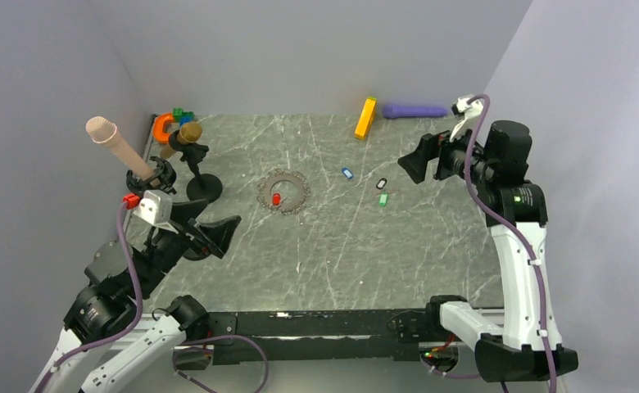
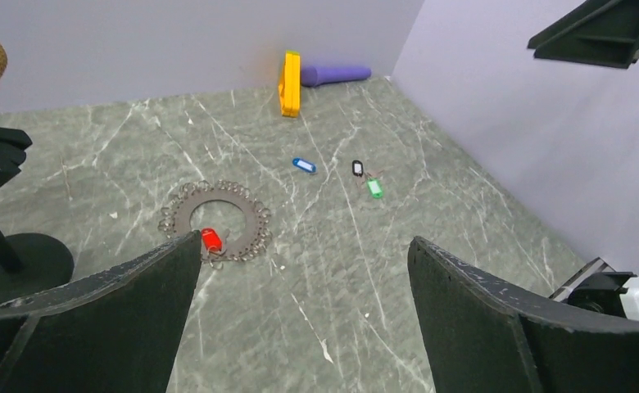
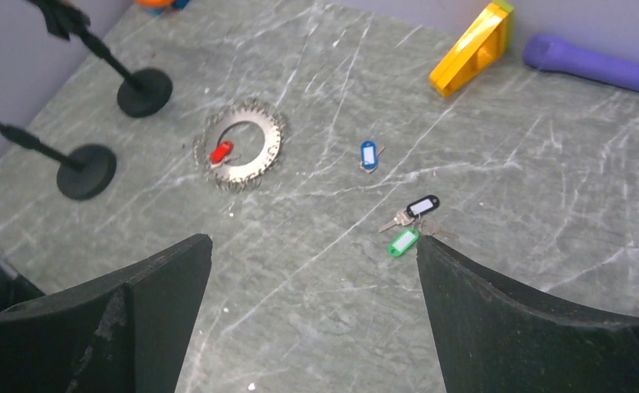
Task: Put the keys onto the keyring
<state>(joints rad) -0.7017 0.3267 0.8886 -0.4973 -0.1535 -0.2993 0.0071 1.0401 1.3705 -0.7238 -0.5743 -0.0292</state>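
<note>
Nearest you, the left gripper (image 1: 218,236) hangs wide open above the bench (image 1: 341,262) with nothing between its jaws. Bring it down on the keyring (image 3: 260,143) carelessly and a finger could snag the loose links and drag the whole loop, which looks stiff and free to slide on the smooth stone. The red key (image 3: 222,151) lies across the ring's inner edge. I cannot tell whether it is threaded on, so a nudge may knock it off. Level with it, the green key (image 3: 402,242) and the black key (image 3: 423,205) sit just beside each other, their metal parts apparently crossing. Pinch one and the other may lift with it, then drop midway. All the tags are small and flat, so the jaws may close on stone and skate them away. The blue key (image 3: 369,155) lies alone, between that pair and the ring. Beyond the keys, the right gripper (image 1: 414,160) is likewise spread wide and empty. At the far wall the orange block (image 1: 365,118) and purple cylinder (image 1: 414,110) sit well apart from the work; leave them.
</note>
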